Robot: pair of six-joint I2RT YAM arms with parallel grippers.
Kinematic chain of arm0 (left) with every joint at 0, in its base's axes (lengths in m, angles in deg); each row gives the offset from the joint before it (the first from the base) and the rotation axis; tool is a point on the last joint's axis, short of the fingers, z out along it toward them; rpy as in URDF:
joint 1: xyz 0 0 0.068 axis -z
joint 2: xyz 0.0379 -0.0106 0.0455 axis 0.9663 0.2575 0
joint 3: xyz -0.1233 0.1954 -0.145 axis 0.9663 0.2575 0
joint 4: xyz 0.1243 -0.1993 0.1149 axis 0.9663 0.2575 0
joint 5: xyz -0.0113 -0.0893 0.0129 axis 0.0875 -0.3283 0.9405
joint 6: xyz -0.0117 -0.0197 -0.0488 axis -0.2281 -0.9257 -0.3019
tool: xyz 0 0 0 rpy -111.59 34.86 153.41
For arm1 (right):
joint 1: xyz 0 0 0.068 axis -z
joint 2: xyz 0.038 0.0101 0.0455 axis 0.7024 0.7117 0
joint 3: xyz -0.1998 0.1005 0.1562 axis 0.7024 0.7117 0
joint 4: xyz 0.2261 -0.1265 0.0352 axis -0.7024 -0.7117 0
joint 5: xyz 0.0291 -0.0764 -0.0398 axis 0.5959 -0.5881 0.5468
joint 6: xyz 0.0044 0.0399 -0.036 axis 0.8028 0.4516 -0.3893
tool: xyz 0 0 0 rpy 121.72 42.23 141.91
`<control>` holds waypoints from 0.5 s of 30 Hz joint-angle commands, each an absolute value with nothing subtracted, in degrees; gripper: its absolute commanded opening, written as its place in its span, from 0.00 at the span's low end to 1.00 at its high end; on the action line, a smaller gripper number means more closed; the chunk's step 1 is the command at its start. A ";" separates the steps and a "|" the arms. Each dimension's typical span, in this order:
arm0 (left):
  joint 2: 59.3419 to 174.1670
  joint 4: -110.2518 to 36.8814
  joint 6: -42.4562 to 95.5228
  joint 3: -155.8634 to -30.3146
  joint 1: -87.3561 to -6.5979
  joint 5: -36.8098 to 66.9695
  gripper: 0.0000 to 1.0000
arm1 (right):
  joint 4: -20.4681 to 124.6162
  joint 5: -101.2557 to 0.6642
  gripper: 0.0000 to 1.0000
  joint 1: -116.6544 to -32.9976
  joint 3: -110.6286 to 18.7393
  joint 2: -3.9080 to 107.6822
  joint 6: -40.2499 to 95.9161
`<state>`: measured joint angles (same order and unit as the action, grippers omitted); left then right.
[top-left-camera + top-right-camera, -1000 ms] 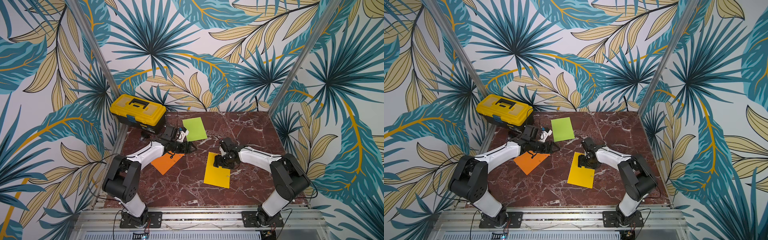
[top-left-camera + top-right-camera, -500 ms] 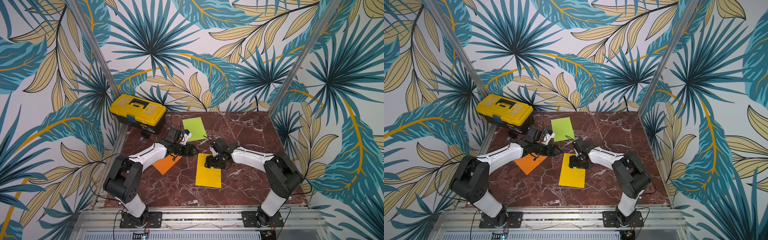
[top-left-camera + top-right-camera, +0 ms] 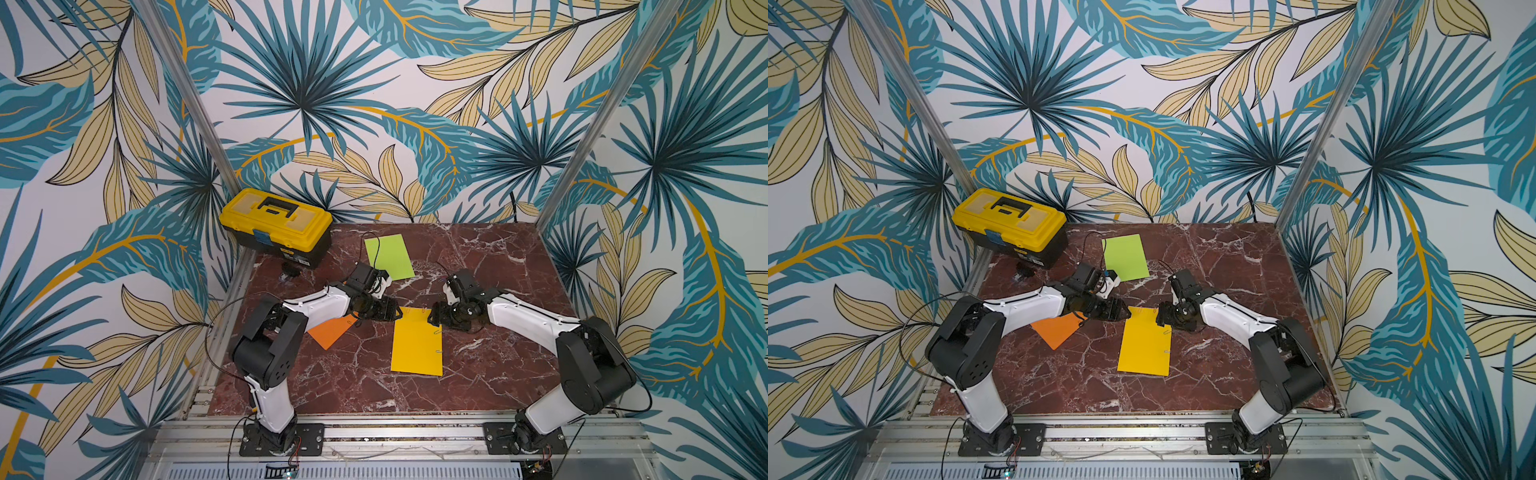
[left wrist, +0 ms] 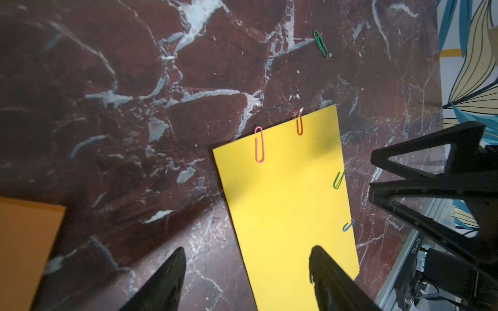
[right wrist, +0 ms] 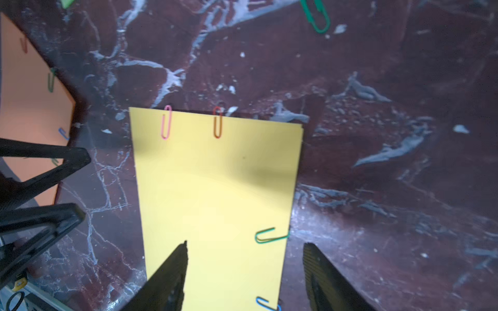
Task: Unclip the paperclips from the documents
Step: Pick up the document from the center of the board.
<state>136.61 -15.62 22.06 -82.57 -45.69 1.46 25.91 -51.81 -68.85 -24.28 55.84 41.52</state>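
A golden yellow document (image 3: 417, 345) (image 3: 1145, 343) lies mid-table. It carries pink (image 4: 259, 145), red (image 4: 298, 123), green (image 5: 269, 235) and blue (image 5: 266, 303) paperclips on its edges. My left gripper (image 3: 395, 311) (image 4: 248, 251) is open at the sheet's far left corner, one finger over paper and one over marble. My right gripper (image 3: 432, 318) (image 5: 245, 245) is open at the far right corner and straddles the edge with the green clip. The orange document (image 3: 332, 332) (image 5: 29, 107) holds several clips and lies partly under the left arm. The lime green document (image 3: 389, 256) lies at the back.
A loose green paperclip (image 4: 321, 43) (image 5: 315, 16) lies on the marble beyond the yellow sheet. A yellow toolbox (image 3: 276, 226) stands at the back left, with a small black object (image 3: 291, 268) in front of it. Patterned walls close off three sides.
The yellow sheet has slid left and straightened along with the right gripper. The left gripper has moved right to the sheet's far corner, its jaws slightly narrower.
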 commanded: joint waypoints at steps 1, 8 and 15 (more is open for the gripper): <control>137.94 -15.04 21.45 -84.81 -45.15 3.50 0.73 | 28.04 -49.67 0.69 -67.49 -23.20 58.90 41.81; 139.89 -13.34 21.30 -86.19 -44.32 4.24 0.71 | 29.19 -48.87 0.69 -66.65 -24.32 62.99 42.13; 142.01 -11.00 21.70 -87.98 -44.05 2.73 0.68 | 30.55 -47.28 0.69 -66.56 -23.97 64.53 42.61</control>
